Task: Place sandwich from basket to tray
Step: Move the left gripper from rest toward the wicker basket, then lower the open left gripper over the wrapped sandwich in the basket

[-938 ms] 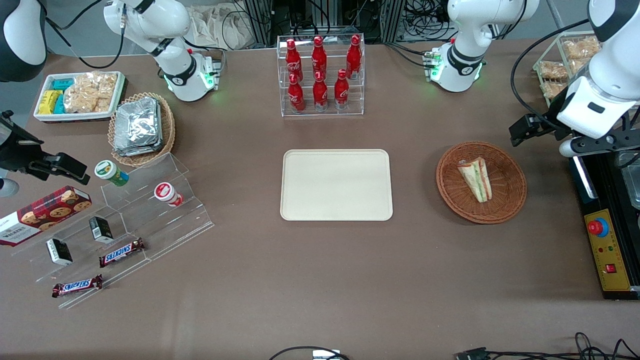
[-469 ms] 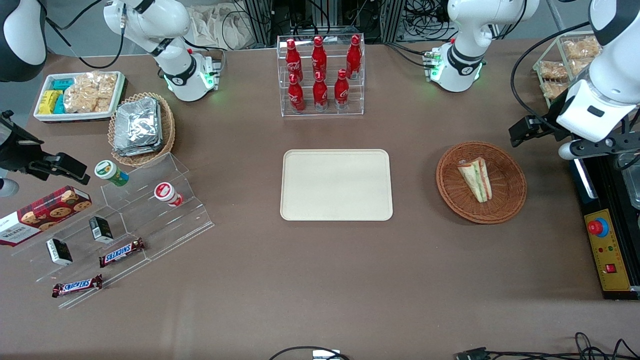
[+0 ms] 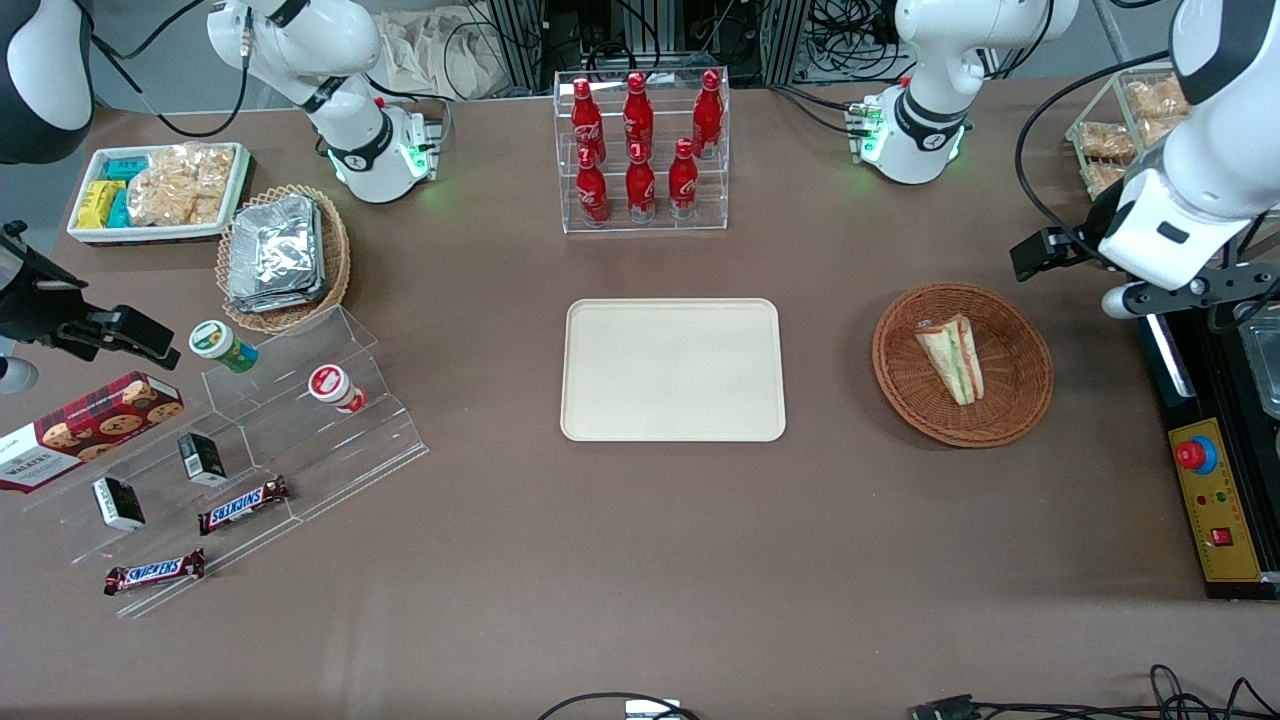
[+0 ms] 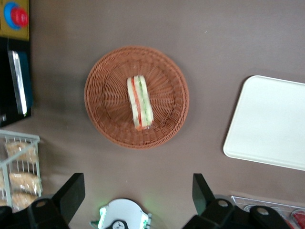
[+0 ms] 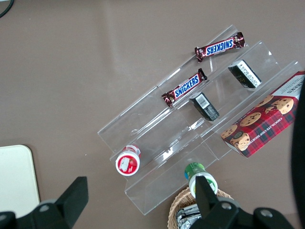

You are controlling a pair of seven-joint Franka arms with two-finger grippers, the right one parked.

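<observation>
Reddish-brown round woven wicker basket (image 3: 963, 364) holds the wrapped triangular sandwich (image 3: 953, 358) in the front view, well apart from the empty cream-beige rectangular plastic tray (image 3: 672, 369); we judge the approach is underway. From the left wrist view, our gripper (image 4: 138, 195) hangs high with jaws spread, off the basket's rim (image 4: 137, 97), so next we centre over the sandwich (image 4: 139, 102) and descend.

The tray (image 4: 269, 124) runs off the left wrist view's edge. The gripper (image 4: 138, 193) shows only two dark fingers (image 4: 71, 193) there, wide apart; in the front view it is visible at the arm's end.
</observation>
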